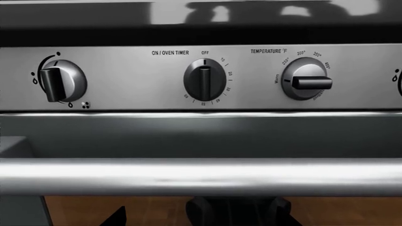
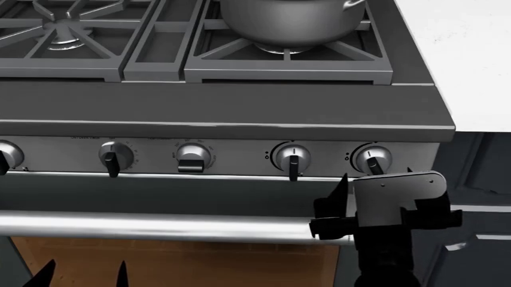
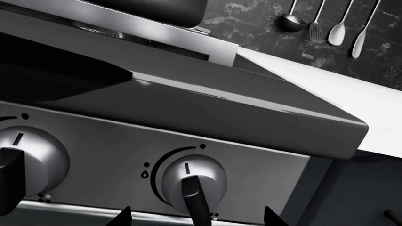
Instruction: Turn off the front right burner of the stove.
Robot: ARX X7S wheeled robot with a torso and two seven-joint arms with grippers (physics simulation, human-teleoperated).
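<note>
Our right pincer (image 3: 196,217), released, flanks the stove's (image 2: 239,107) rightmost knob (image 3: 191,181); clenching off-centre, we could slip without turning it.

black arm (image 2: 383,251), silver screwed wrist plate (image 2: 397,190)

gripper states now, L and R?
Left gripper: open, holding nothing, low below the stove's bar handle.
Right gripper: open, fingertips straddling the rightmost knob, not gripping it.

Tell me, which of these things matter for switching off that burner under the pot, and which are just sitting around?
Part of the job: stove; front right burner; rightmost knob; right gripper.

Just there: pot; oven timer knob; temperature knob; bar handle; hanging utensils; white counter.
</note>
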